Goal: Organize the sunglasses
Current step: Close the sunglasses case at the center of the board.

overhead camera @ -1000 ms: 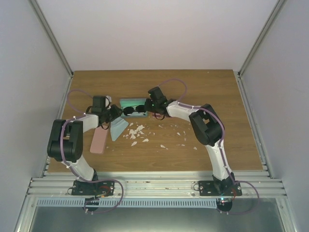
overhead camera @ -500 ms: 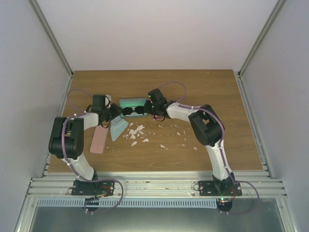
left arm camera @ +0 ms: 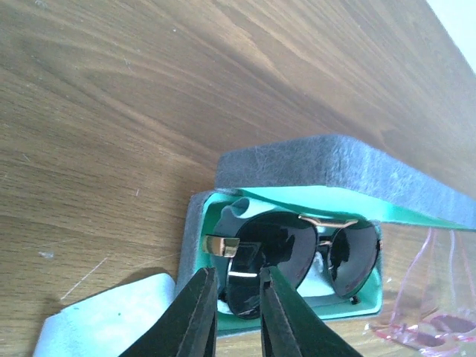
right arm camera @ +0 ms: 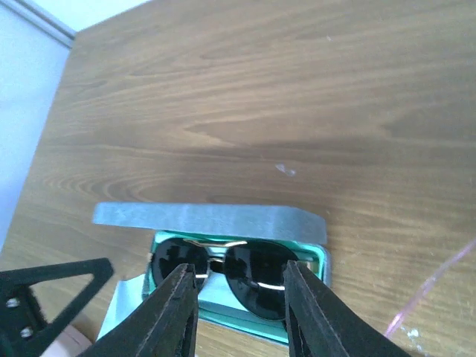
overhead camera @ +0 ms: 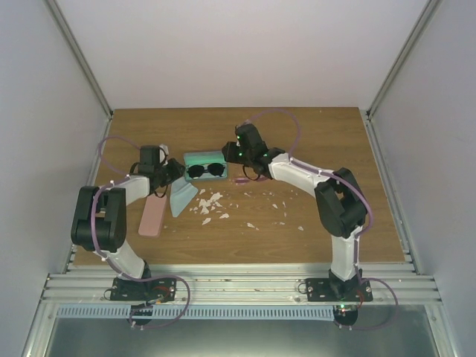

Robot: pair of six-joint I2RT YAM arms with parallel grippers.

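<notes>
The dark sunglasses [overhead camera: 206, 170] lie lenses up in the open blue-grey case [overhead camera: 195, 158] with teal lining, and show in the left wrist view [left arm camera: 312, 249] and the right wrist view [right arm camera: 245, 271]. My left gripper [overhead camera: 181, 172] [left arm camera: 236, 297] is slightly open at their left lens end. My right gripper [overhead camera: 233, 155] [right arm camera: 239, 279] is open and empty, hovering just above and behind the case. The pink sunglasses [overhead camera: 242, 179] [left arm camera: 439, 323] lie on the table right of the case.
A pink case [overhead camera: 152, 216] lies at the front left. A light blue cloth [overhead camera: 181, 198] [left arm camera: 111, 320] lies beside the open case. Several white scraps [overhead camera: 210, 204] are strewn in front of it. The case's grey lid [right arm camera: 208, 221] stands open at the far side.
My right gripper has let go of the dark sunglasses and pulled up and back to the right. The sunglasses now rest in the case. The left gripper has barely moved.
</notes>
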